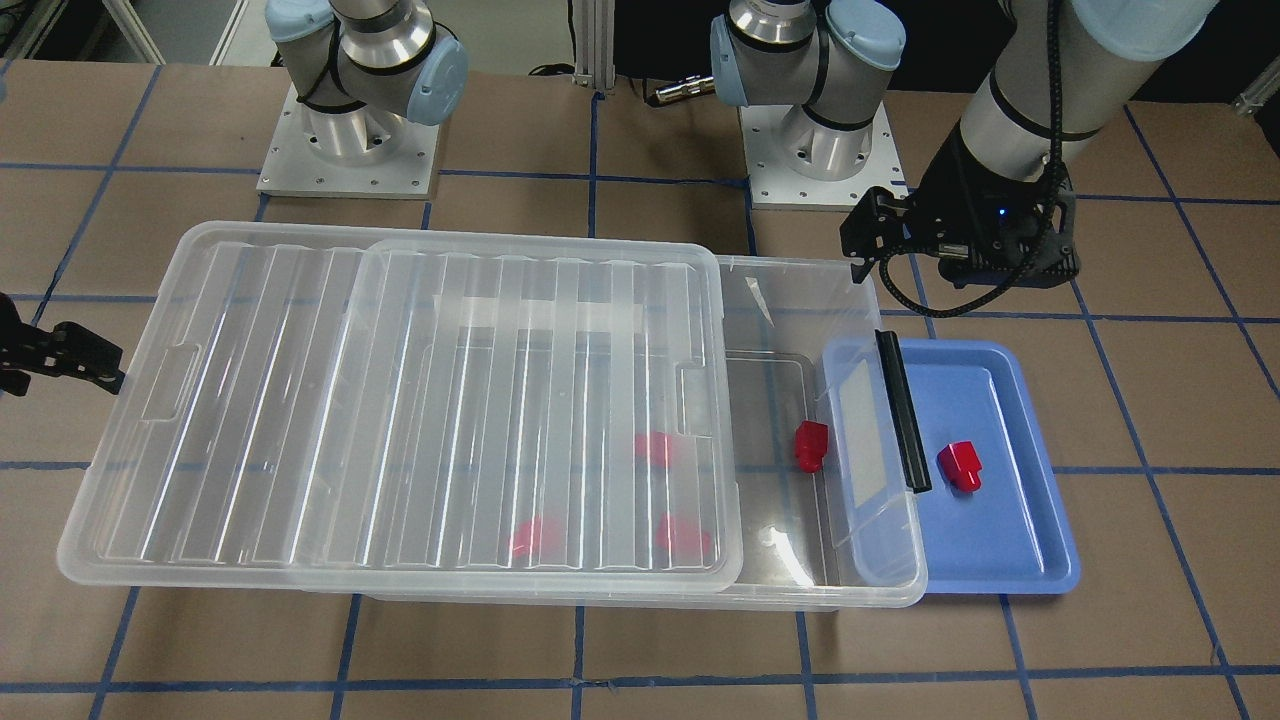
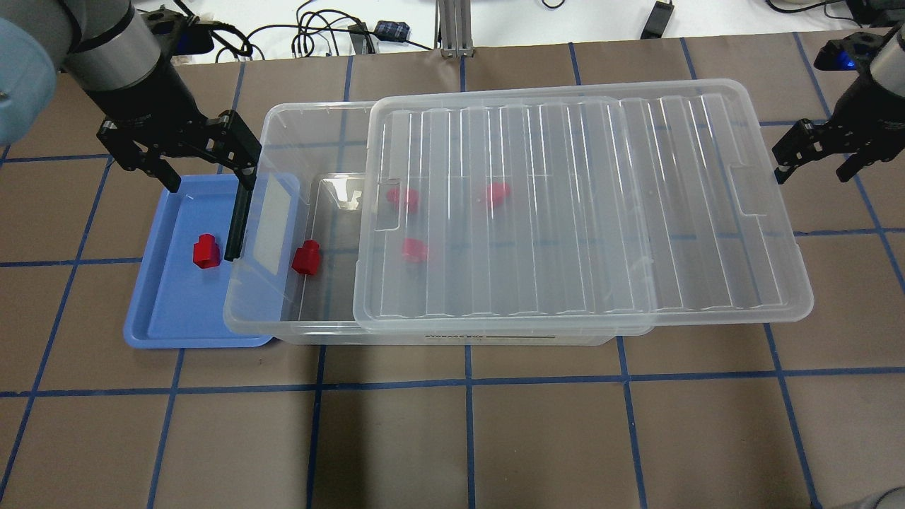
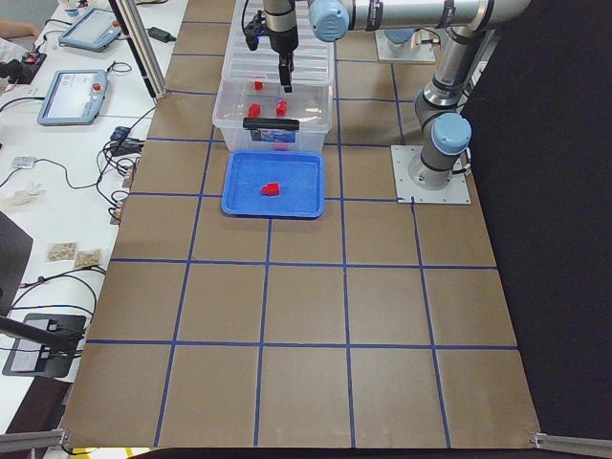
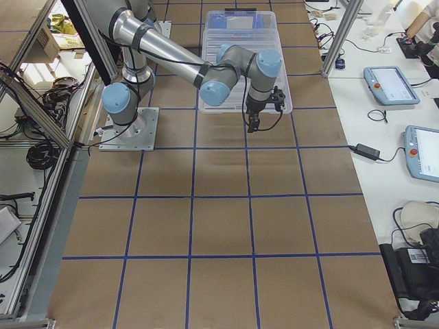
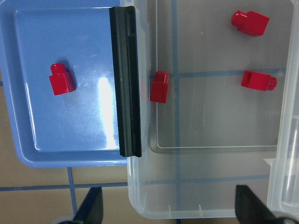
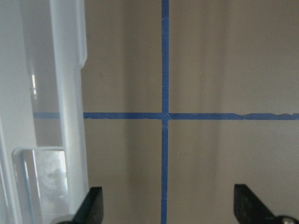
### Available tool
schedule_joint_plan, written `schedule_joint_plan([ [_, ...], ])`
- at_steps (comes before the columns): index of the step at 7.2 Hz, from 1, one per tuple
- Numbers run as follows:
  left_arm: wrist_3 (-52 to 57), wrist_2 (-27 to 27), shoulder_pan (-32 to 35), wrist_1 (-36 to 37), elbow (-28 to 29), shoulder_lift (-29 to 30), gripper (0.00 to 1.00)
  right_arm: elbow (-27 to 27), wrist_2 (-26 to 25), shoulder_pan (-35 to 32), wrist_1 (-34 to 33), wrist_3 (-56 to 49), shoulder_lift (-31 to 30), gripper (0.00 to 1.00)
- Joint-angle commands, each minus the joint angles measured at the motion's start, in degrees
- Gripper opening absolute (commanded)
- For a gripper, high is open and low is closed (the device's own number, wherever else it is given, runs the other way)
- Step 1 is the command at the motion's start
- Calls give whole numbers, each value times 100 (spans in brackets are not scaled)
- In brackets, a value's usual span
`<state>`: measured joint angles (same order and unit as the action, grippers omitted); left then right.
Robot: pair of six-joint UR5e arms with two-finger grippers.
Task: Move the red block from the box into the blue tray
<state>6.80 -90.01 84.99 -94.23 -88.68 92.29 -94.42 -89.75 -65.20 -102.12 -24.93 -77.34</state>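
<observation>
Under the ribbed lid (image 2: 580, 212), three blocks (image 2: 403, 199) reach my top view only as red blurs. The red block (image 2: 206, 252) lies in the blue tray (image 2: 162, 314) beside the box (image 2: 318, 329), near my left tool (image 2: 210, 186), spread empty; right tool (image 2: 813, 173) likewise spread.

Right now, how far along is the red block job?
Done: one small red plastic block lies in the shallow light-blue tray. In hand: nothing; the left tool hangs open. Left: arguably nothing, though four more red blocks sit in the clear plastic bin.

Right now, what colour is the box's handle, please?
Black; the handle shows best in the left wrist view.
</observation>
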Motion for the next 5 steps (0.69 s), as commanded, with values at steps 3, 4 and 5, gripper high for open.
schedule_joint_plan([
  [3, -3, -16, 0, 1, -1, 17, 100, -41, -7, -798, -62, 1128, -44, 100],
  [4, -3, 1, 0, 1, -1, 26, 100, -50, -7, -984, -97, 1409, -27, 100],
  [5, -3, 19, 0, 10, -1, 26, 100, -50, -7, -1177, -106, 1647, -18, 100],
])
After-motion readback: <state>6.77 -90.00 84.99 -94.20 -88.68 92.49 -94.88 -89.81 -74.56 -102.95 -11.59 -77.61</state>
